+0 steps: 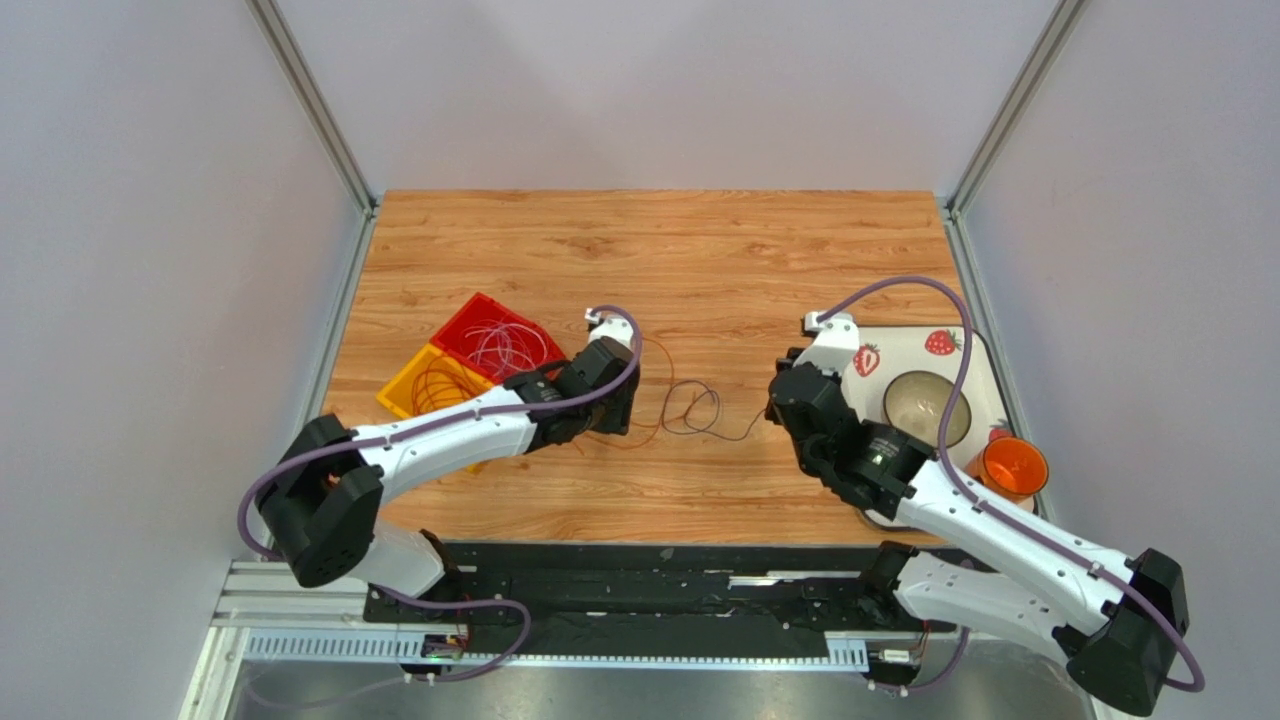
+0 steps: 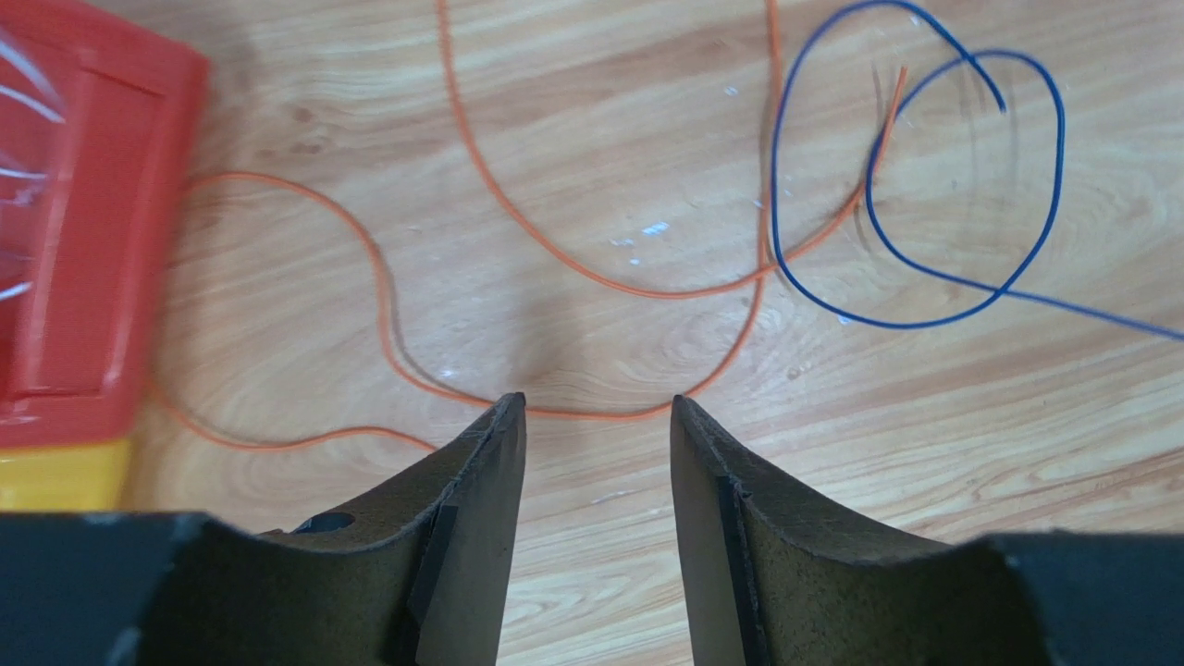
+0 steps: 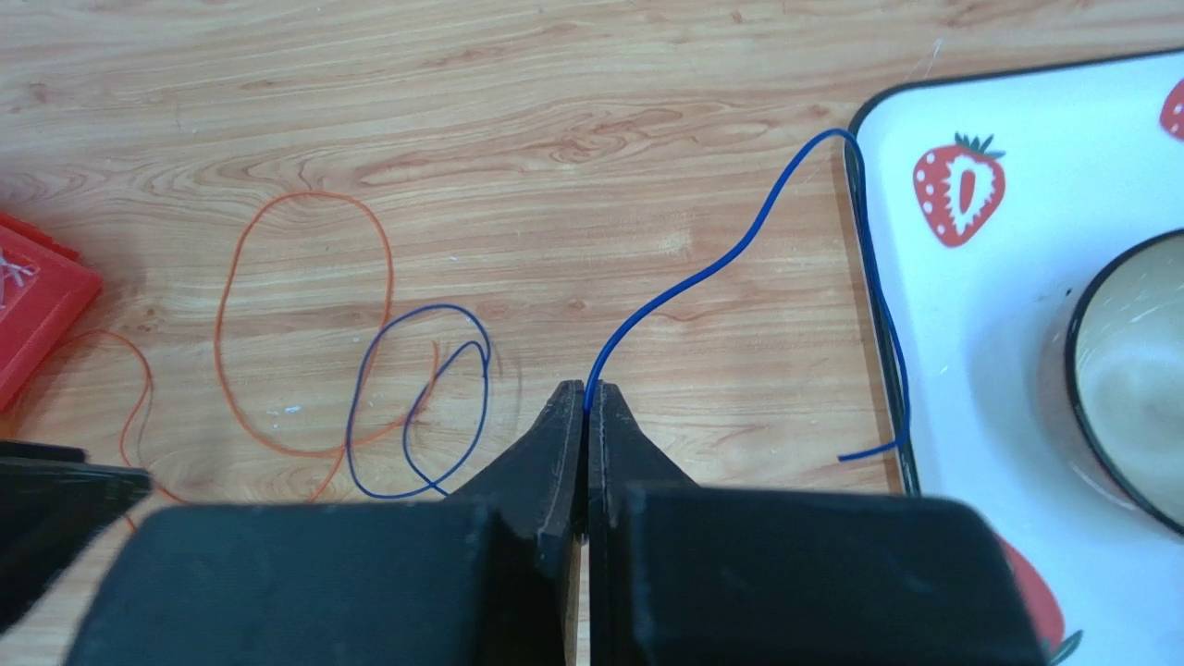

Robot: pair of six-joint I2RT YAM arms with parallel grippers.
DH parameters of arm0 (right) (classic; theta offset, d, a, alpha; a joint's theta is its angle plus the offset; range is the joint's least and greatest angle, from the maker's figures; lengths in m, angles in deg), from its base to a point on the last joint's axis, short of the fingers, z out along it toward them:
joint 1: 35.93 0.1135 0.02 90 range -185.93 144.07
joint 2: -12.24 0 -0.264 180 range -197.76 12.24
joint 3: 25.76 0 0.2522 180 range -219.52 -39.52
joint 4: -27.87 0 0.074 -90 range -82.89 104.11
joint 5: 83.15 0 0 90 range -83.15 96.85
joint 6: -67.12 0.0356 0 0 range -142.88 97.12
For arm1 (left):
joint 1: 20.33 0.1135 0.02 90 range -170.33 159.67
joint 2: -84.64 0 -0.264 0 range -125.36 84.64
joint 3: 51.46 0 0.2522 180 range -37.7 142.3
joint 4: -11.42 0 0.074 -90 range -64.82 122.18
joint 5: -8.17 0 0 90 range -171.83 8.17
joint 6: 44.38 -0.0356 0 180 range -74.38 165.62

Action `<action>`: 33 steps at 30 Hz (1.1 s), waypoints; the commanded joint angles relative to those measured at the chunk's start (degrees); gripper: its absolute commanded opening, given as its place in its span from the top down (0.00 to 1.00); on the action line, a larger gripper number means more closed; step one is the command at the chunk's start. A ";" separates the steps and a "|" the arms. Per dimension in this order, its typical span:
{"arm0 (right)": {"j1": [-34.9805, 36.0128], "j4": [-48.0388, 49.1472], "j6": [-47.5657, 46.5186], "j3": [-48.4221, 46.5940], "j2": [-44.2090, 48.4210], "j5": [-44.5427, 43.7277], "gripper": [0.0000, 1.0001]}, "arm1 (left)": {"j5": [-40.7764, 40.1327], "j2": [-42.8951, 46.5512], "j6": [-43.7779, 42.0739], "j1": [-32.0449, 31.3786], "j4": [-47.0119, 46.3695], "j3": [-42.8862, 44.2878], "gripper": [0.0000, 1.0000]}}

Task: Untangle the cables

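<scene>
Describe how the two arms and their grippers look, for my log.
Both the left arm and the right arm have white shells with black joints and black bases. A thin lilac hose runs along each. The left gripper and the right gripper each have two matte black, wedge-shaped fingers tapering to tips. No sleeves show.

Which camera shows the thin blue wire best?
The right wrist view: it shows the blue wire most fully, from its loops to the right gripper pinching it and the free end along the tray. The left wrist view shows only the loops, sharply; the top view, just a faint dark squiggle.
</scene>
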 commanded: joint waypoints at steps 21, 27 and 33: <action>-0.10 -0.67 -21.07 -49.69 -3.49 18.76 1.00 | -11.59 19.15 -0.22 -4.97 -3.66 -9.22 0.49; -0.19 -1.00 -14.67 -36.08 0.74 15.44 1.00 | -14.32 23.99 -1.53 -4.97 -0.50 -9.05 0.49; -0.19 -1.81 -4.46 -19.55 -0.47 11.21 1.00 | -11.78 24.96 -2.24 -4.97 0.47 -8.26 0.49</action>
